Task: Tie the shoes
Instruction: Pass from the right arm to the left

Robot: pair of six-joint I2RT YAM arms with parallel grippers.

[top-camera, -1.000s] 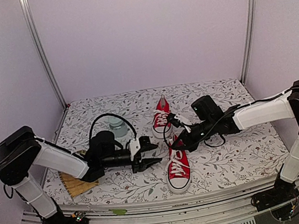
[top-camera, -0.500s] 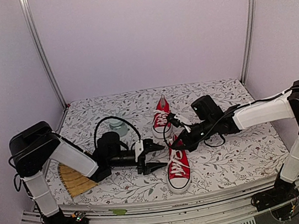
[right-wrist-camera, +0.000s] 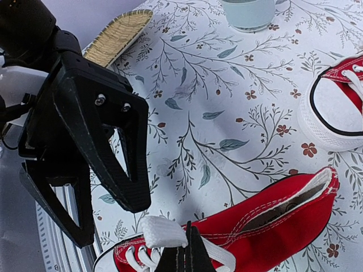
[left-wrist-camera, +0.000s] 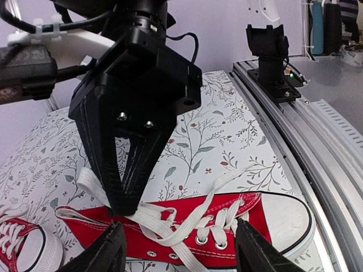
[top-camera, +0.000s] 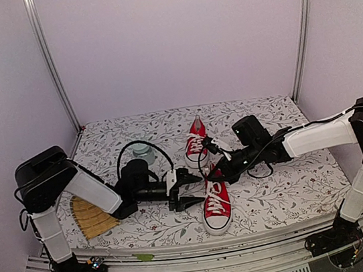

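Observation:
Two red shoes lie on the floral table: the near shoe (top-camera: 216, 203) (left-wrist-camera: 227, 229) (right-wrist-camera: 278, 218) with loose white laces, and the far shoe (top-camera: 196, 144) (right-wrist-camera: 334, 105) beyond it. My right gripper (top-camera: 213, 177) (right-wrist-camera: 187, 258) is shut on a white lace (right-wrist-camera: 161, 231) (left-wrist-camera: 142, 218) just above the near shoe's tongue. From the left, my left gripper (top-camera: 192, 187) (left-wrist-camera: 182, 249) stands open beside that shoe's laced part, its fingers (right-wrist-camera: 127, 170) straddling the eyelets without touching the lace. Another lace end (left-wrist-camera: 241, 174) trails over the table.
A glass of water (top-camera: 143, 153) (right-wrist-camera: 249, 11) stands behind the left arm. A woven straw piece (top-camera: 91, 217) (right-wrist-camera: 116, 37) lies at the near left. The table's metal rail (left-wrist-camera: 317, 141) runs close to the near shoe's toe.
My left arm has reached to the right up to the near shoe and its jaws have spread wider. The right gripper has held still with the lace.

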